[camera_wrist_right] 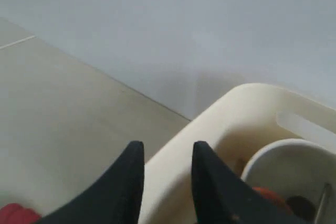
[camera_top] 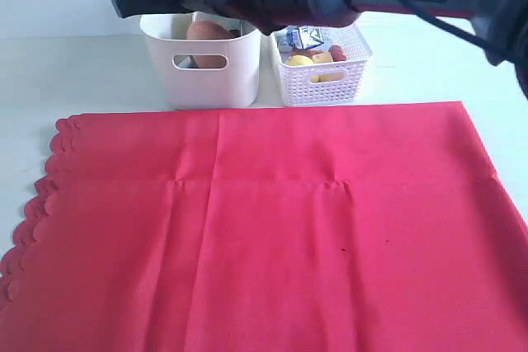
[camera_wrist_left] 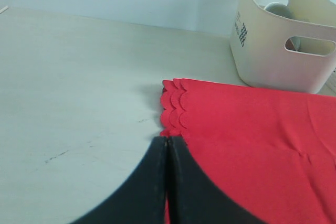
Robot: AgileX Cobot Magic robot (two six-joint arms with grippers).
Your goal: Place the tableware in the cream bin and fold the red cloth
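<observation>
The red cloth (camera_top: 272, 228) is spread on the counter (camera_top: 82, 72) before the cream bin (camera_top: 200, 80), the left fingers (camera_wrist_left: 152, 182) are pressed together in the air, and the right fingers (camera_wrist_right: 126, 182) are held apart above the bin.

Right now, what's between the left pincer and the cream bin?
In the left wrist view, just the red cloth: its scalloped corner spreads from the shut left pincer toward the cream bin. Nothing else.

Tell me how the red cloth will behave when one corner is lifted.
The red cloth probably goes floppy: it lies flat with soft creases. Being wide and thin, it likely sags and drags. Its scalloped edge may fold over.
</observation>
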